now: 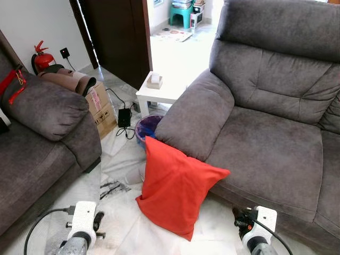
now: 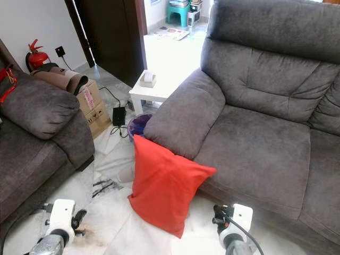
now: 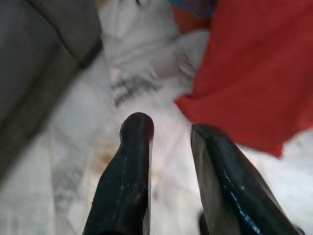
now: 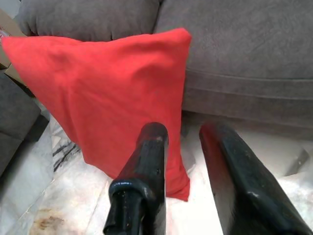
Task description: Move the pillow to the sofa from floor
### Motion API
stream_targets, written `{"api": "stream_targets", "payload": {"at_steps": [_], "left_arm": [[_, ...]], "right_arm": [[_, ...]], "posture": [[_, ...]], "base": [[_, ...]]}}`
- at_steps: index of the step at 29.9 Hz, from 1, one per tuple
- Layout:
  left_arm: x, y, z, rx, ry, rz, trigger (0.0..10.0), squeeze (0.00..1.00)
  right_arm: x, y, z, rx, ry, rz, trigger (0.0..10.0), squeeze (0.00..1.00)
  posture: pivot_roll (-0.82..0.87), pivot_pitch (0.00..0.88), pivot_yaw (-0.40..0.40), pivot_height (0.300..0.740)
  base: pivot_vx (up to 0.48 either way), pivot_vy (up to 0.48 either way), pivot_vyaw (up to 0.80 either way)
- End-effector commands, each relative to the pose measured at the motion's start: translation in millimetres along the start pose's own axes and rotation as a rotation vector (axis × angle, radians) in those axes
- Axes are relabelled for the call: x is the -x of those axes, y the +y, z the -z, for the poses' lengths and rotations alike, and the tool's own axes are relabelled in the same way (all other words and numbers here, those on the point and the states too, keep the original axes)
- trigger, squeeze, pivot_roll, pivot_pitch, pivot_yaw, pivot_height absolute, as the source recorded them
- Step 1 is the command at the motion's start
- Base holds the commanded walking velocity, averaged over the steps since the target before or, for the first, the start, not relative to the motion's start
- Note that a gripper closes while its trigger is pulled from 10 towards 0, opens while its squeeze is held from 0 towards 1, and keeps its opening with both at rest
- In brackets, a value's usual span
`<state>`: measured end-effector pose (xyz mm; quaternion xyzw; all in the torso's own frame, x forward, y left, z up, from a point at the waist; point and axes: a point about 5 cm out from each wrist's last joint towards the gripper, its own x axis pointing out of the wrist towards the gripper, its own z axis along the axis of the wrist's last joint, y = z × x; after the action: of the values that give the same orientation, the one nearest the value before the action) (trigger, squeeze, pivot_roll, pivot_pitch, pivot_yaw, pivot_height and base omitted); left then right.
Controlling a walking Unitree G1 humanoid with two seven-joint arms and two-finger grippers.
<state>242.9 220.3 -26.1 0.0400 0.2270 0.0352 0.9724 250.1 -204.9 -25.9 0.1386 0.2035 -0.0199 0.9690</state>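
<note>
Chiefly: grey sofa [image 1: 265, 143], plush suede-like upholstery, broad padded armrest, deep seat cushion, seamed backrest. Second grey couch [image 1: 37, 138] opposite, same nap, rounded arm.

Floor [image 1: 127, 159]: pale marble-look tile, glossy, dark veining.

Pillow [image 1: 178, 186]: red, plain woven cover, square with pointed corners; stands tilted on one corner on the floor, upper edge leaning against the sofa's armrest and seat front.

Side table [image 1: 159, 93]: white, square, beside the sofa arm, a small boxy object on top. Cardboard box [image 1: 101, 109] against the other couch. Bin [image 1: 149, 127] with purple liner, between table and pillow. Black adapter [image 1: 124, 117] with cable on the tile. Red fire extinguisher [image 1: 42, 58] at the wall.

Left gripper [image 3: 168, 142]: glossy black fingers apart, over bare tile just beside the pillow's lower corner; this view adds a rust-coloured stain on the tile.

Right gripper [image 4: 183, 134]: fingers apart, aimed at the pillow's face, not touching; this view adds the sofa's base seam behind the cover.
</note>
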Motion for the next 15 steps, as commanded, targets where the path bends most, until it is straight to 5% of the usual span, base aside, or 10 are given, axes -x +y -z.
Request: {"api": "stream_targets", "payload": {"at_steps": [1, 7, 10, 12, 15], "left_arm": [[10.9, 2.4, 27, 0.026, 0.124, -0.026, 10.0, 0.00], [23.4, 14.3, 52, 0.057, 0.268, -0.094, 10.0, 0.00], [32.7, 17.7, 70, 0.160, 0.409, -0.054, 10.0, 0.00], [33.1, 12.9, 71, 0.095, 0.451, 0.073, 10.0, 0.00], [28.9, 5.4, 63, -0.160, 0.443, 0.280, 10.0, 0.00]], "right_arm": [[3.2, 1.8, 12, -0.009, 0.055, 0.010, 10.0, 0.00], [10.6, 6.9, 34, 0.022, 0.176, 0.010, 10.0, 0.00], [21.3, 4.3, 54, 0.057, 0.283, 0.028, 10.0, 0.00], [26.9, 2.7, 63, 0.079, 0.329, 0.027, 10.0, 0.00], [29.0, 2.2, 65, 0.075, 0.339, 0.028, 10.0, 0.00]], "posture": [[-0.04, 0.119, 0.057, 0.740], [-0.02, 0.105, 0.054, 0.740], [-0.03, 0.098, 0.056, 0.740], [-0.01, 0.093, 0.058, 0.740], [-0.01, 0.091, 0.061, 0.740]], "base": [[0.000, 0.000, 0.00], [0.000, 0.000, 0.00], [0.000, 0.000, 0.00], [0.000, 0.000, 0.00], [0.000, 0.000, 0.00]]}}
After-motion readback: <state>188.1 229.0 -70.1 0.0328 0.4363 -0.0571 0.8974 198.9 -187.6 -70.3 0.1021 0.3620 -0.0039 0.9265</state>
